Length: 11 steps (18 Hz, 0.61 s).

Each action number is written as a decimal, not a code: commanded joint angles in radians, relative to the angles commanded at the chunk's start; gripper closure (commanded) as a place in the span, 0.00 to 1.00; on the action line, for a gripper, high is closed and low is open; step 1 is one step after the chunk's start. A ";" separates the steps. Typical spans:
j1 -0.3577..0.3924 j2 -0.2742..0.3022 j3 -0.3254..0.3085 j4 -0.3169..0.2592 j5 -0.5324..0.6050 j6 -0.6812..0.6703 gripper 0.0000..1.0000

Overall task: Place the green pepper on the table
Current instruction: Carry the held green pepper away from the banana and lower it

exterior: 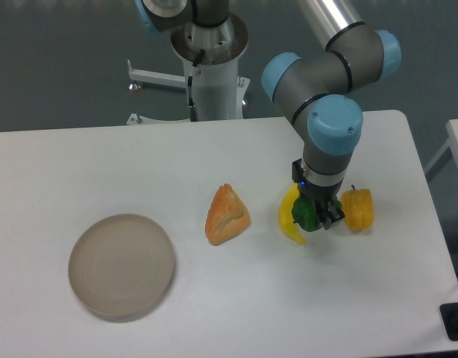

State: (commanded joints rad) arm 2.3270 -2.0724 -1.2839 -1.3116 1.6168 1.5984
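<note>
The green pepper point(304, 215) is a small dark-green lump between the fingers of my gripper point(315, 216), at the right of the white table point(102, 164). The gripper is shut on it, low over the tabletop. The pepper overlaps the curved yellow banana-like piece point(289, 221), which lies just left of it. I cannot tell whether the pepper rests on the table or is held just above it. The arm's wrist hides the pepper's top.
A yellow-orange pepper point(358, 209) sits right next to the gripper on its right. An orange wedge-shaped pastry point(227, 215) lies left of the banana piece. A round grey-beige plate point(121, 265) stands at the front left. The robot base point(212, 67) is at the back.
</note>
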 joint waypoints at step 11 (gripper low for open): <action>-0.008 -0.087 0.126 0.026 -0.048 -0.095 1.00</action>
State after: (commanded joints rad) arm 2.3194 -2.1596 -1.1583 -1.2856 1.5693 1.5035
